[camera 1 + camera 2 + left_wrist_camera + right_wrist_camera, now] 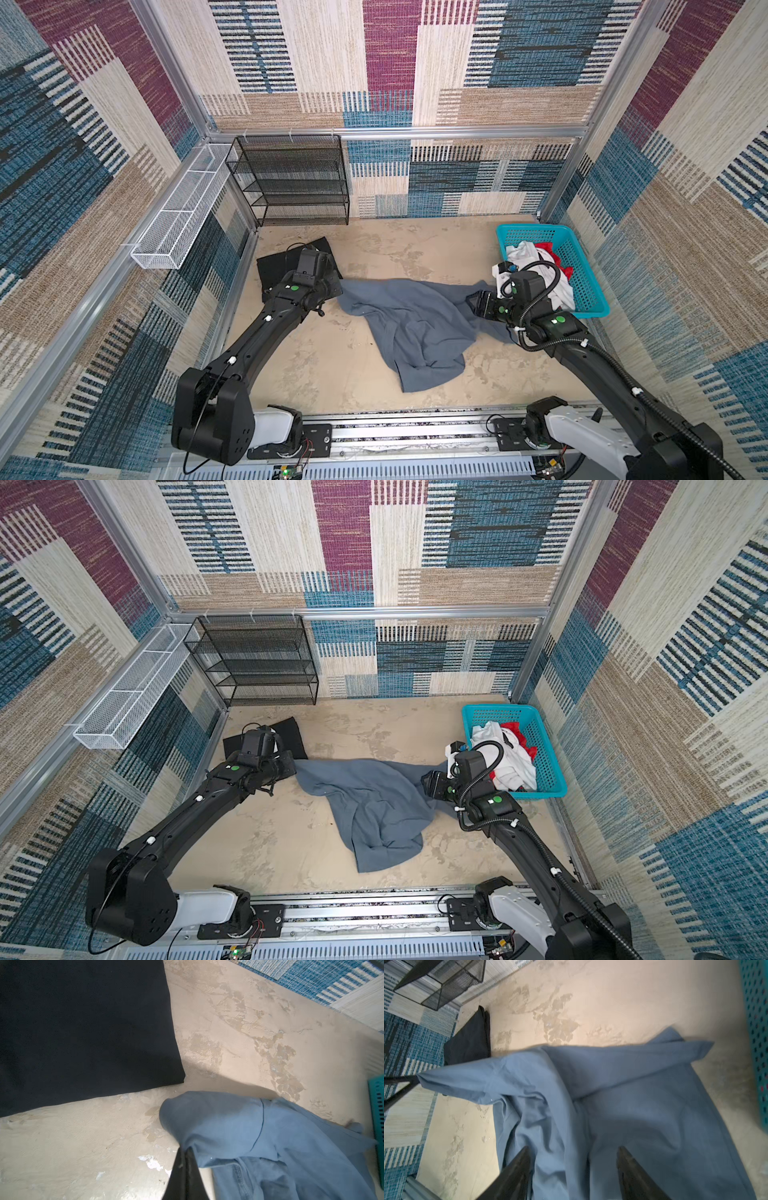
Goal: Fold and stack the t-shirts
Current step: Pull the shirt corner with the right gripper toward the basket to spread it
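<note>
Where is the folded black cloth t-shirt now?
In both top views the black t-shirt lies at the table's back left, partly under the left arm, before the black wire rack.

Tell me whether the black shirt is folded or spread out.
Folded: the black t-shirt lies as a compact flat rectangle with straight edges.
</note>
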Available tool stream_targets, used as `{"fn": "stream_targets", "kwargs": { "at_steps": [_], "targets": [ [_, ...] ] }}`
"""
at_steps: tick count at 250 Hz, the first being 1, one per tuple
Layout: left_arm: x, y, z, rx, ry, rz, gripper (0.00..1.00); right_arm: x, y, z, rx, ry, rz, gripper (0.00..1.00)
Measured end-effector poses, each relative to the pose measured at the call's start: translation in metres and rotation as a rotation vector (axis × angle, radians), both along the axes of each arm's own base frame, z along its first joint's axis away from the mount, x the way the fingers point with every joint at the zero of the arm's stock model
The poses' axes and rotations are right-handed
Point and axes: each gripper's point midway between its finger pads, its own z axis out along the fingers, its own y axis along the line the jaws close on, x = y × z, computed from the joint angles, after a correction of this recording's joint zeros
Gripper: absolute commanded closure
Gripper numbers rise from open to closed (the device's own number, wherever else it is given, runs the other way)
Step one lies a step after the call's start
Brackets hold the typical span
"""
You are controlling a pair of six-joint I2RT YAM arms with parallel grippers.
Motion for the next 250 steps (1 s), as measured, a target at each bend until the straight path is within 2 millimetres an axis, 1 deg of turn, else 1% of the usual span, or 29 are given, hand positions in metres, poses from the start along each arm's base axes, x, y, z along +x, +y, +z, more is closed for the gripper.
{"fn": "stream_targets", "kwargs": {
  "at_steps": [14,27,45,54,62,79,87,93,116,126,141,180,199,222,244,250],
  "targets": [
    [-0.001,0.003,0.001,0.012,0.000,0.011,1.00,0.015,0.000,-0.004,-0.040,0.019,-0.006,0.42],
    [-0.004,0.009,0.003,0.025,-0.002,0.027,1.00,0.031,-0.002,-0.008,-0.083,0.032,-0.020,0.41],
    [-0.011,0.025,0.010,0.048,-0.018,0.072,1.00,0.054,-0.004,-0.014,-0.135,0.037,-0.033,0.40],
    [-0.015,0.034,0.012,0.057,-0.022,0.098,1.00,0.061,-0.005,-0.019,-0.157,0.042,-0.036,0.40],
    [-0.020,0.047,0.013,0.066,-0.020,0.132,1.00,0.069,-0.008,-0.026,-0.179,0.050,-0.047,0.40],
    [-0.029,0.065,0.011,0.080,-0.007,0.173,1.00,0.078,-0.013,-0.037,-0.213,0.066,-0.054,0.40],
    [-0.033,0.070,0.009,0.089,0.002,0.182,1.00,0.082,-0.016,-0.042,-0.230,0.074,-0.062,0.40],
    [-0.037,0.077,0.008,0.099,0.008,0.195,1.00,0.084,-0.020,-0.048,-0.244,0.086,-0.070,0.40],
    [-0.045,0.091,0.003,0.113,0.028,0.219,1.00,0.089,-0.030,-0.065,-0.279,0.116,-0.089,0.42],
    [-0.047,0.092,0.000,0.113,0.039,0.218,1.00,0.092,-0.033,-0.070,-0.291,0.126,-0.093,0.44],
    [-0.050,0.090,-0.005,0.106,0.054,0.207,1.00,0.100,-0.035,-0.077,-0.309,0.135,-0.095,0.45],
    [-0.052,0.085,-0.013,0.080,0.080,0.185,1.00,0.130,-0.031,-0.093,-0.317,0.134,-0.080,0.47],
    [-0.053,0.084,-0.013,0.076,0.081,0.182,1.00,0.143,-0.028,-0.098,-0.319,0.129,-0.074,0.48],
    [-0.055,0.084,-0.013,0.072,0.078,0.179,1.00,0.160,-0.022,-0.104,-0.316,0.121,-0.055,0.54],
    [-0.055,0.081,-0.013,0.059,0.077,0.167,1.00,0.170,-0.018,-0.109,-0.313,0.117,-0.043,0.55],
    [-0.055,0.081,-0.013,0.059,0.077,0.166,1.00,0.171,-0.018,-0.110,-0.313,0.118,-0.041,0.58]
  ]
}}
